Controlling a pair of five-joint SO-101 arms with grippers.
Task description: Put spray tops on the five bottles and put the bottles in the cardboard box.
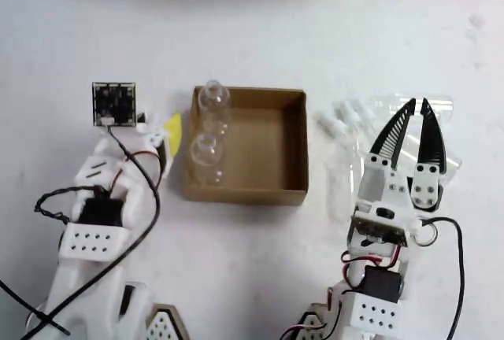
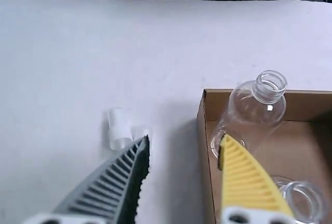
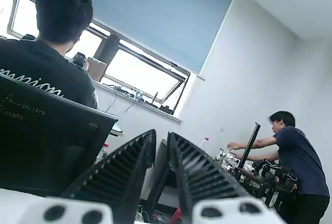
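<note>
The left gripper (image 2: 185, 141) is held spread wide, with nothing between its fingers. It is set astride the left wall of the cardboard box (image 2: 203, 130): the yellow finger (image 2: 244, 180) is seen over the inside of the box, the dark finger (image 2: 127, 180) over the table (image 1: 252, 33) outside it. Two clear bottles are found in the box against that same wall, necks open and spray tops not yet fitted. The near bottle (image 2: 302, 195) lies just beside the yellow finger, and the far bottle (image 2: 259, 102) just past its tip. Two small white pieces (image 2: 118, 128) are seen on the table just beyond the dark finger's tip.

The right gripper (image 1: 418, 104) is held to the right of the box and well apart from it. Its black fingers are drawn almost together with only a thin gap left, and nothing is pinched. A cluster of spray tops (image 1: 342, 116) lies on the table between the box and this gripper, near its fingertips.

The box walls are seen as plain brown. No print is seen on the bottles.
</note>
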